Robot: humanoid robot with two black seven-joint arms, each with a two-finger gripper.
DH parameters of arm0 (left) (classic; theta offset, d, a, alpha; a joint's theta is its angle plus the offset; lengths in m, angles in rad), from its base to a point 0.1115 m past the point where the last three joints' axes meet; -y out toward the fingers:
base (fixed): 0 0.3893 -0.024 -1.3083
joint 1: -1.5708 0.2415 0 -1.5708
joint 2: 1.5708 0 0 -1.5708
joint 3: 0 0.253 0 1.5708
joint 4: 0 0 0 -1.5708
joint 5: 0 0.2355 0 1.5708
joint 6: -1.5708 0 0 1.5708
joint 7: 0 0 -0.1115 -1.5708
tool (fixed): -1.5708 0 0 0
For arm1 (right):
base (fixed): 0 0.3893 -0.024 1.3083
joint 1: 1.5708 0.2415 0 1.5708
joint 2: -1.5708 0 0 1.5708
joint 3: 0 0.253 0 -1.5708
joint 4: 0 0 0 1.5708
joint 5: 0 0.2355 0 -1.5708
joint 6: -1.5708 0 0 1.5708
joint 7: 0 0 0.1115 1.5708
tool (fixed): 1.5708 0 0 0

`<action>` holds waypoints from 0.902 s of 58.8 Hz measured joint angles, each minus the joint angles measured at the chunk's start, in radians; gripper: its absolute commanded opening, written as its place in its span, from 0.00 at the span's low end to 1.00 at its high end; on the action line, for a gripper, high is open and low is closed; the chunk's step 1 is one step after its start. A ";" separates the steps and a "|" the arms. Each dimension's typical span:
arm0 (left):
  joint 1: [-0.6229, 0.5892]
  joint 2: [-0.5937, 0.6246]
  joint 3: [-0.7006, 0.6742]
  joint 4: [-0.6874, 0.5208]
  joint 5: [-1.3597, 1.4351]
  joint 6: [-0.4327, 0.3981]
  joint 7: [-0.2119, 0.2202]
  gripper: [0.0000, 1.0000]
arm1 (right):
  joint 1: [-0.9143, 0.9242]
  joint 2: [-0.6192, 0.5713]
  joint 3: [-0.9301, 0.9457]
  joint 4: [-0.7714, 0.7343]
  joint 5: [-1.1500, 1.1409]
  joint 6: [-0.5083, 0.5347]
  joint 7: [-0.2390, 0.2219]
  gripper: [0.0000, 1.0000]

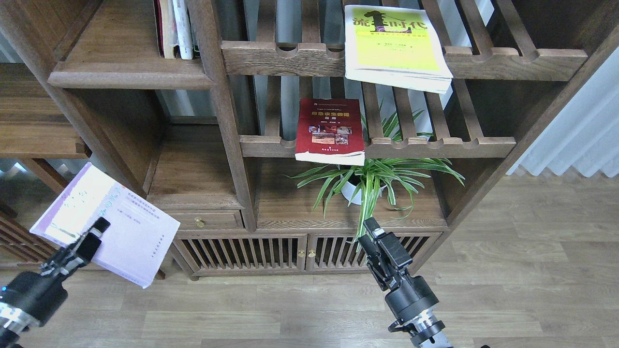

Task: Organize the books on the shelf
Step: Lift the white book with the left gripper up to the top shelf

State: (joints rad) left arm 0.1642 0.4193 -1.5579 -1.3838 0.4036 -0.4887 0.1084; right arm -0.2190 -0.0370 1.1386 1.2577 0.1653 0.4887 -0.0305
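Three large loose books: yellow-green book [394, 46] far right, dark red book [330, 128] at centre, lavender-white book [113, 227] near left. A few more upright books [175, 29] far left, number unclear. One potted plant [372, 181]; two grippers: left gripper [92, 237], right gripper [375, 239].

Lying flat on the upper slatted rack [508, 63] at about one o'clock, front edge overhanging the rail: one paperback [394, 46]; on the lower slatted rack [435, 145] below it, near centre, a second paperback [330, 128], likewise overhanging. Under that rack, at five o'clock from the second paperback, a potted plant [372, 181] standing on a board above the slatted cabinet doors [271, 251]. At eleven o'clock, upright books [175, 29] at the right end of the solid shelf [125, 72]; far out at eight o'clock, before the bookcase, a third paperback [128, 227] clasped in the left gripper [94, 237], the right gripper [375, 241] at five o'clock, in front of the cabinet doors.
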 measured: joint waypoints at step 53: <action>-0.127 0.256 -0.050 0.001 -0.003 0.000 0.026 0.07 | 0.032 0.002 -0.002 -0.032 -0.001 0.000 0.000 0.87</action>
State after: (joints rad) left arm 0.0373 0.6749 -1.6075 -1.3823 0.4002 -0.4887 0.1346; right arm -0.1874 -0.0354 1.1369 1.2256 0.1642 0.4887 -0.0303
